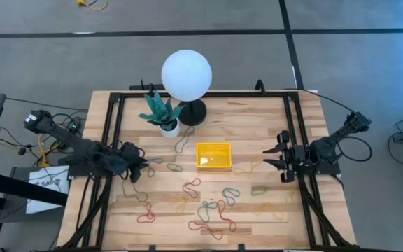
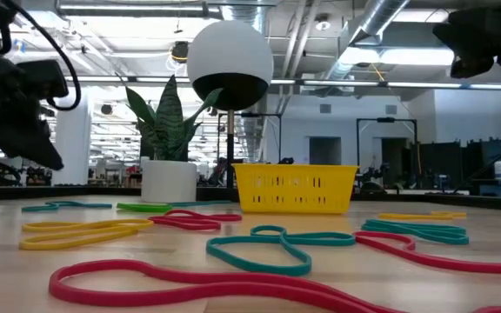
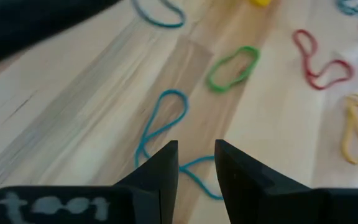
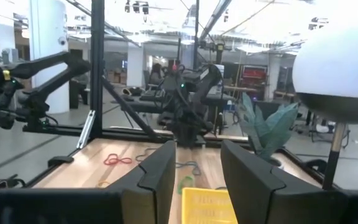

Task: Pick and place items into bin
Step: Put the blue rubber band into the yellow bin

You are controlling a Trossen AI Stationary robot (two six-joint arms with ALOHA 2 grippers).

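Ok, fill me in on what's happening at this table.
Two robot arms are set to move rubber-band loops into the yellow bin, but neither holds anything now. The left gripper is open, hanging over a teal loop at the table's left side. The right gripper is open too, raised off the table at the right, facing the bin. The loops lie scattered on the wood, mostly in front of the bin. A plant pot and globe lamp stand behind it.

Left arm: reaches in from the table's left edge.
Left gripper (image 1: pixel 140 168): fingers apart, empty.
Right gripper (image 1: pixel 275 157): right side, fingers apart, empty.
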